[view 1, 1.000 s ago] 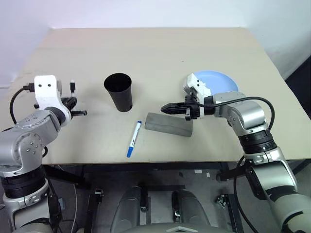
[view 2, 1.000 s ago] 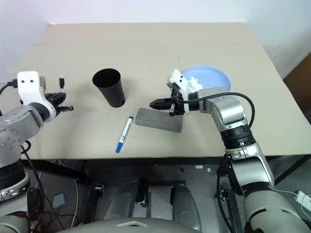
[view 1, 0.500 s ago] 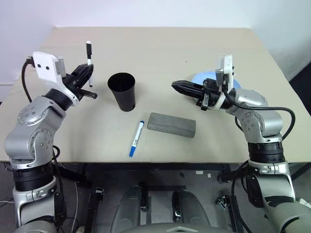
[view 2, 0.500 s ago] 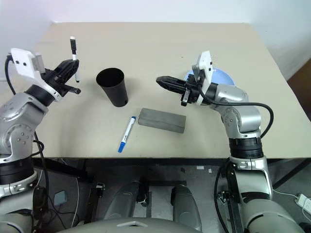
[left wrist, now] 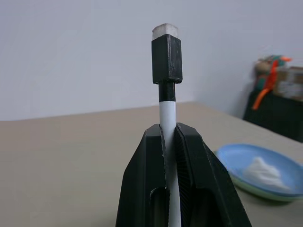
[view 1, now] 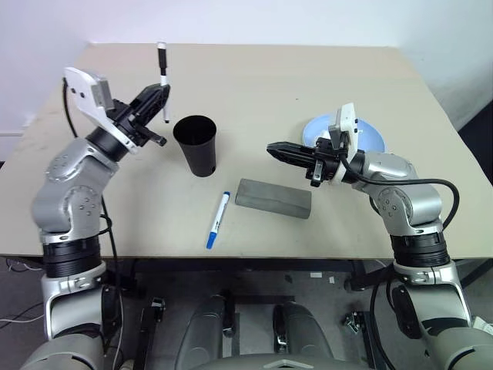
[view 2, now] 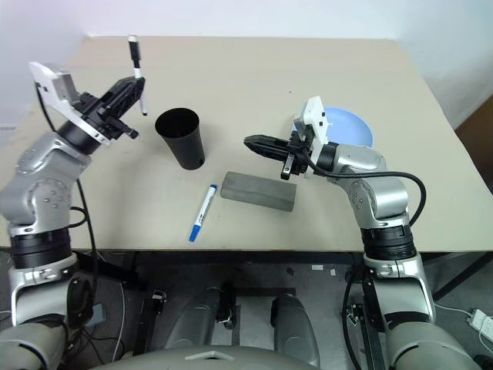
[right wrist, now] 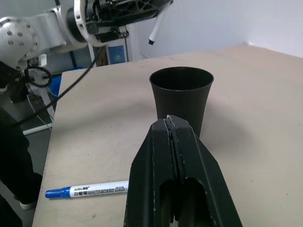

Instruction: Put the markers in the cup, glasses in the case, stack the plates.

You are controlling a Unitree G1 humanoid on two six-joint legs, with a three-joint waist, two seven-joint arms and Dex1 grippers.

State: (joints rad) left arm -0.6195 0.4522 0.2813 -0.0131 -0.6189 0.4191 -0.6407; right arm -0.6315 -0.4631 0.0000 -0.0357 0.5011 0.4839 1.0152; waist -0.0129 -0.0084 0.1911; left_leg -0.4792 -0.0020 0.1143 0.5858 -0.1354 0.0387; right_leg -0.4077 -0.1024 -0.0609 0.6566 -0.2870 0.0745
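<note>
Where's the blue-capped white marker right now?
The slim white marker with the blue cap lies flat on the beige table near its front edge, between the black tapered plastic cup and the flat grey rectangular case.

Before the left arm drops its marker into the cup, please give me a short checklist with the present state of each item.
1. Left gripper shut on black-capped marker: ok.
2. Marker over cup: not ok, it is off to one side of the rim.
3. Cup upright, mouth open: ok.
4. Right gripper clear of cup: ok, shut, above the table.
5. Blue-capped marker in cup: not ok, it lies on the table.
</note>
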